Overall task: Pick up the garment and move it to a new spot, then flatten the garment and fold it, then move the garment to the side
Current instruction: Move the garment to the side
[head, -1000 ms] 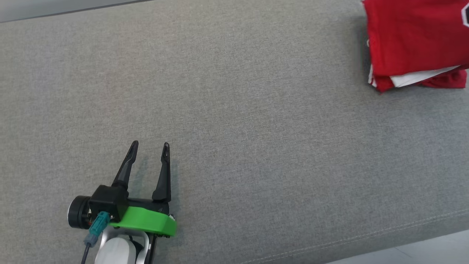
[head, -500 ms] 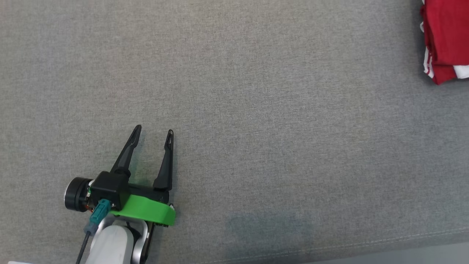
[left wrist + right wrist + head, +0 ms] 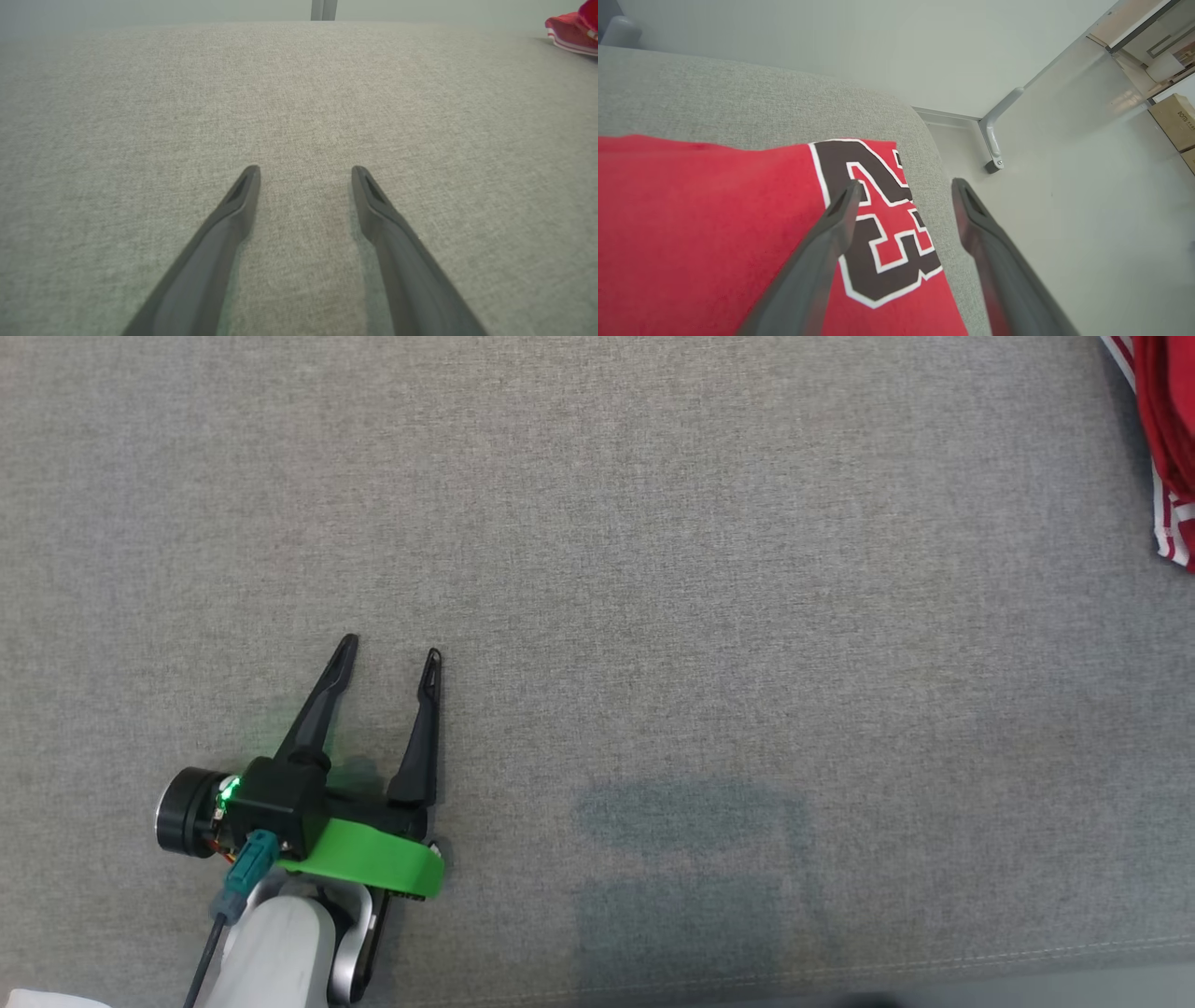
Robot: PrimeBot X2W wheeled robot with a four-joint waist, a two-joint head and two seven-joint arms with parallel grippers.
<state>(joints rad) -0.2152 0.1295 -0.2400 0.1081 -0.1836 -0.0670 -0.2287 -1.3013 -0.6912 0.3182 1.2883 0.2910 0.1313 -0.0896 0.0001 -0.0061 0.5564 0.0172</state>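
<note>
The red garment [image 3: 714, 224], printed with a dark, white-edged 23, lies at the right end of the grey fabric cushion [image 3: 653, 569], close to its rounded edge. The right claw [image 3: 906, 183] hangs above that end with its fingers spread wide and nothing between them, one finger over the printed number and the other over the pale floor [image 3: 1087, 210]. The left claw [image 3: 390, 649] sits low over bare cushion near the front edge, equally wide and empty, well apart from the garment.
</note>
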